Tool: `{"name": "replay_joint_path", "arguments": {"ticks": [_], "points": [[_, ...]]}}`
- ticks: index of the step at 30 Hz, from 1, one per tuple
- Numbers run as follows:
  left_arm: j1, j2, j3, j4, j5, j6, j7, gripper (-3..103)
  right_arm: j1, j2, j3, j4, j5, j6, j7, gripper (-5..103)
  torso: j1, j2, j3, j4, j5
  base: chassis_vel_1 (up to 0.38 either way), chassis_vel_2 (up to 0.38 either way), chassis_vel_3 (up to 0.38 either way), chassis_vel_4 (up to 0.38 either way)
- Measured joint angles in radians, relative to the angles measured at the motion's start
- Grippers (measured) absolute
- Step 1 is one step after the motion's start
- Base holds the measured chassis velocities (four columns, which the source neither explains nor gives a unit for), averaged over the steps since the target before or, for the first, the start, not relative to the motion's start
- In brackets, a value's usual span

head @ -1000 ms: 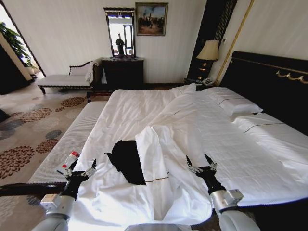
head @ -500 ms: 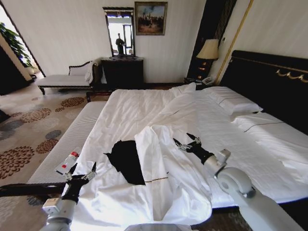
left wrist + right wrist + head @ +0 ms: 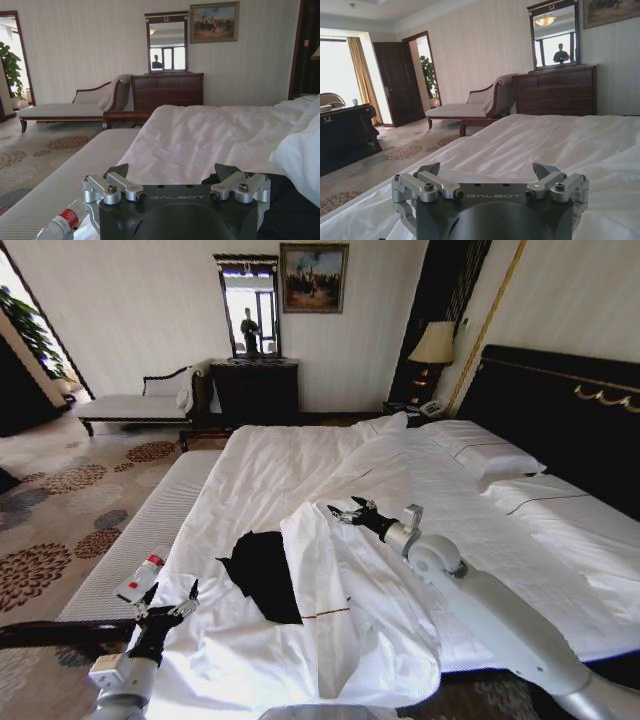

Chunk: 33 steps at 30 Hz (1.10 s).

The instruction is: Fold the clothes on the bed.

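The clothes, a black T-shirt (image 3: 262, 575), lie crumpled on the near left part of the bed (image 3: 280, 455), their right side tucked under a turned-over fold of white duvet (image 3: 340, 580). My right gripper (image 3: 348, 508) is stretched out over the top of that fold, open and holding nothing, just beyond and to the right of the shirt. My left gripper (image 3: 170, 592) hovers open at the bed's near left edge, a little left of the shirt. In the left wrist view the left gripper (image 3: 170, 175) stands open, with black cloth (image 3: 287, 210) beside it. In the right wrist view the right gripper (image 3: 490, 170) is open above white bedding (image 3: 545, 140).
A grey bench (image 3: 150, 525) runs along the bed's left side with a small red-labelled bottle (image 3: 141, 578) lying on it. Pillows (image 3: 485, 455) and the dark headboard (image 3: 560, 410) are at the right. A chaise (image 3: 135, 405), dresser (image 3: 255, 390) and lamp (image 3: 433, 345) stand far off.
My right arm has reached forward and leftward from the bed's near edge to above the duvet fold. The left gripper has barely moved, and the shirt lies as before.
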Motion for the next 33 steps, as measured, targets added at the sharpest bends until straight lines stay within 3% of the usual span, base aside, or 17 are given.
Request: {"name": "replay_joint_path", "arguments": {"ticks": [6,9,15,23,33], "points": [[0.008,0.002,-0.011,-0.01,-0.004,-0.002,-0.001,98,0.042,0.02,-0.036,-0.06,0.113,-0.019,0.001,100,0.0,0.0,0.0,-0.0002,0.0004,0.0,0.0,0.0,0.0],[0.011,0.005,-0.017,-0.015,-0.011,-0.003,-0.002,98,0.02,0.026,-0.008,-0.061,0.265,-0.062,0.031,100,0.0,0.0,0.0,-0.0001,0.0004,0.0,0.0,0.0,0.0],[0.011,0.011,-0.017,-0.017,-0.014,-0.004,-0.003,97,-0.009,0.011,0.028,-0.034,0.327,-0.093,0.039,100,0.0,0.0,0.0,-0.0004,0.0005,0.0,0.0,0.0,0.0],[0.006,0.019,-0.006,-0.017,-0.014,-0.004,-0.004,97,-0.008,0.007,-0.006,0.021,0.314,-0.109,0.046,100,0.0,0.0,0.0,-0.0003,0.0001,0.0,0.0,0.0,0.0],[0.012,0.023,-0.038,-0.009,-0.047,-0.016,-0.005,97,0.056,0.057,-0.103,-0.017,0.249,-0.108,0.062,100,0.0,0.0,0.0,-0.0001,0.0002,0.0,0.0,0.0,0.0]]}}
